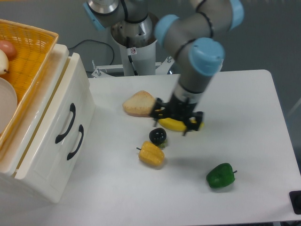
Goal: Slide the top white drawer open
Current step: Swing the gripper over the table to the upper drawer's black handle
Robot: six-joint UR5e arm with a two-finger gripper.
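Camera view: fixed, over bench.
Top white drawer (59,123): closed, handle untouched.
Pincer (174,124): well right of drawer, jaw spread unclear.
Progress: nothing done.

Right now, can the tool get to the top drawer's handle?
Probably yes. The tool hovers over the banana, and the table leftward to the top white drawer's handle looks mostly free; only bread, a black round fruit and a yellow pepper sit nearby.

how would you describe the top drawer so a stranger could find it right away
Start at the white cabinet on the table's left edge, under the yellow basket. Its front has two curved black handles. The top drawer carries the one nearer the camera, nearer the basket.
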